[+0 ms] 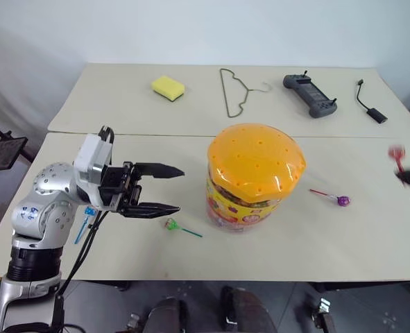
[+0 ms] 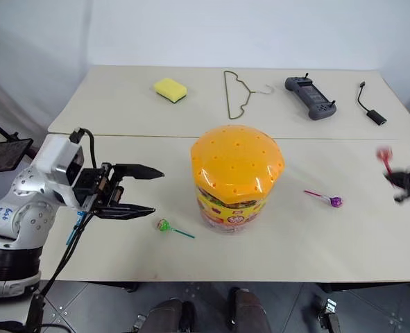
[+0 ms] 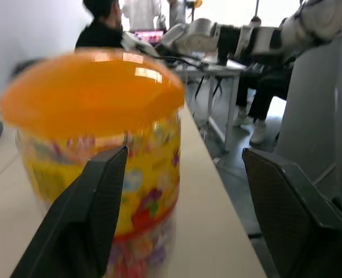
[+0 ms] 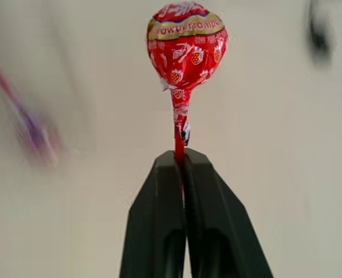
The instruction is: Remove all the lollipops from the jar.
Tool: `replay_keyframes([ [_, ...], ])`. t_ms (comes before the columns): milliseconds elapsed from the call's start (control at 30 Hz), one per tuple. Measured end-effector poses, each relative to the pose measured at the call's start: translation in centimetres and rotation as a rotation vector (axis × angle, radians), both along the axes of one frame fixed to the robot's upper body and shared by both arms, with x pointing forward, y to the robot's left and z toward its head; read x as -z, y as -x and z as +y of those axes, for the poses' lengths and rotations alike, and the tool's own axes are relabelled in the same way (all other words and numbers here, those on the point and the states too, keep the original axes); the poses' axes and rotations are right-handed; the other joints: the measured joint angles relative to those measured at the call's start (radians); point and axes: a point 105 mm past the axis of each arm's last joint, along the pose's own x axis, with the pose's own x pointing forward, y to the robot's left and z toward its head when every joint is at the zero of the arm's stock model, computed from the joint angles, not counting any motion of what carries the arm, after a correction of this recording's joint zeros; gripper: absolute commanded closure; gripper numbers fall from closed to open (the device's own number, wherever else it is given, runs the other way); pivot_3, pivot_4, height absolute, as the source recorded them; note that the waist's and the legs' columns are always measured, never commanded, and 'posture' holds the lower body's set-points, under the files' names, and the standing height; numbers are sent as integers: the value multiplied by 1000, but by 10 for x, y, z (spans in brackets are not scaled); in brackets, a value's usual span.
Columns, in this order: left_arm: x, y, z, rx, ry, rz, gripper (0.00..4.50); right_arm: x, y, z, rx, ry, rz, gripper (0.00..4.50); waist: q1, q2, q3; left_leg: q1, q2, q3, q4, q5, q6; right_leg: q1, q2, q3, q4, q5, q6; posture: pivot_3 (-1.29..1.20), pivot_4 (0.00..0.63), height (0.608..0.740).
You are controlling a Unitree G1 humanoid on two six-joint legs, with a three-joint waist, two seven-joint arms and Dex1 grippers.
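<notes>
On the near table: the jar (image 1: 254, 177), clear plastic under a domed orange lid, stands upright at centre, its lid on.
Left gripper (image 1: 164, 189): fingers spread wide and holding nothing, pointed level at the jar from just beside it.
Right gripper (image 4: 183, 159): fingers pressed together on the stick of a red lollipop (image 4: 186, 43), out at the table's right edge, well apart from the jar.
Loose lollipops: a green-stick lollipop (image 1: 171, 224) lies between the left gripper and the jar; a purple lollipop (image 1: 342, 200) lies right of the jar; a blue-stick lollipop (image 1: 89, 212) is partly hidden behind the left arm.
Far table: yellow sponge (image 1: 168, 87), wire hanger (image 1: 234, 90), black controller (image 1: 310, 94), black cable (image 1: 370, 104), all well clear of the jar.
</notes>
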Motion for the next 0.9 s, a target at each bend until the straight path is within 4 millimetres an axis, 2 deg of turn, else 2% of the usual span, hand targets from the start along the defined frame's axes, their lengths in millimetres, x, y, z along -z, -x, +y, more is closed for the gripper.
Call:
replay_keyframes([
  [67,-1,0,-1,-3,1,-6,1139,11,2,7,-34,-36,33,4482,-6,0,0,0,0,3,1,1,-1,-1,1,3,2,0,0,0,150,740],
  [100,-3,1,-2,-3,2,-15,1139,14,3,10,-45,-62,49,4266,-9,0,0,1,0,3,1,1,-1,-1,1,4,3,0,0,0,150,740],
  [233,-6,2,-2,-3,14,-15,1139,17,6,16,-88,-101,86,3202,-8,0,0,2,0,3,1,2,-2,-1,1,4,4,0,1,0,150,740],
  [300,-8,2,-1,-14,24,-13,1139,15,3,18,-119,-102,43,2478,-6,0,0,1,0,3,1,1,-2,-1,1,4,4,0,1,0,150,740],
  [400,-10,-2,5,-69,42,-24,1139,3,2,36,-243,-181,-89,1472,-2,0,0,1,1,3,0,1,-3,-1,2,4,3,0,1,0,150,740],
  [533,12,-16,23,-234,13,0,1139,-26,3,74,-465,-265,-289,163,-3,1,0,2,1,3,0,1,-3,-1,2,4,3,0,1,0,150,740],
  [633,31,-38,49,-453,1,-15,1139,-50,5,116,-715,-304,-429,47,-3,0,0,3,1,3,0,1,-3,-1,2,4,4,1,0,0,150,740],
  [700,40,-43,64,-557,-19,-32,1139,-55,6,134,-818,-334,-410,47,-2,0,0,3,1,2,0,0,-2,-1,0,4,4,1,0,0,150,740],
  [767,51,-44,76,-634,-42,-29,1139,-50,9,148,-899,-354,-351,47,-1,0,0,2,1,1,0,-1,-1,-1,-1,2,4,1,0,0,150,740],
  [900,64,-40,85,-708,-75,-25,1139,-36,7,162,-978,-381,-293,47,4,0,0,0,0,0,0,-2,0,-2,-4,0,3,1,0,0,150,740],
])
